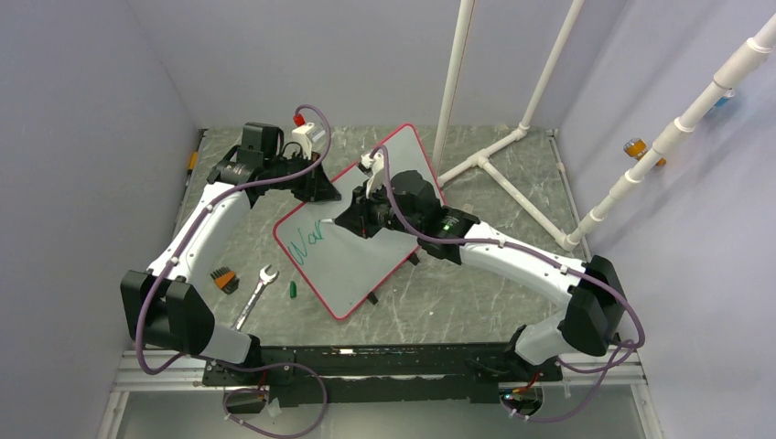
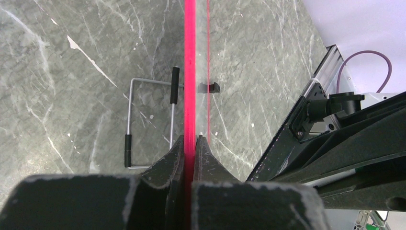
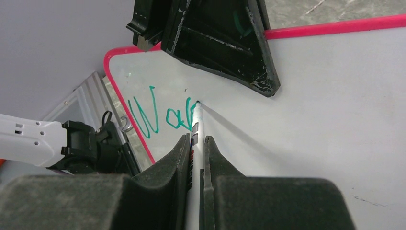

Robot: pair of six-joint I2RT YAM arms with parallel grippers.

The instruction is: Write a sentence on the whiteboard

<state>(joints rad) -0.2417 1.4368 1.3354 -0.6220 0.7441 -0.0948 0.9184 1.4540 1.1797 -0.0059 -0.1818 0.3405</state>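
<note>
Loose items: one wrench (image 1: 256, 294), one green cap (image 1: 293, 289) and one small orange-and-black item (image 1: 222, 278) lie on the worktop (image 1: 458, 283), between its left edge and the whiteboard (image 1: 361, 270).
Left gripper (image 2: 190, 141): jaws pinched shut on the whiteboard's red rim along its far-left long edge, steadying it.
Board: one, mid-worktop and askew, with its long axis running near-left to far-right.
Sentence (image 3: 160, 115): only green "War" is written, by the left corner, so most is left to write.
Right gripper (image 3: 195, 140): clamped on one marker (image 3: 196, 122), whose tip touches the board at the last letter.
Coming move: blank board lies rightward of the tip along the long axis. The right arm writes.
Pipes (image 1: 494, 165): a white frame at the far-right corner.
</note>
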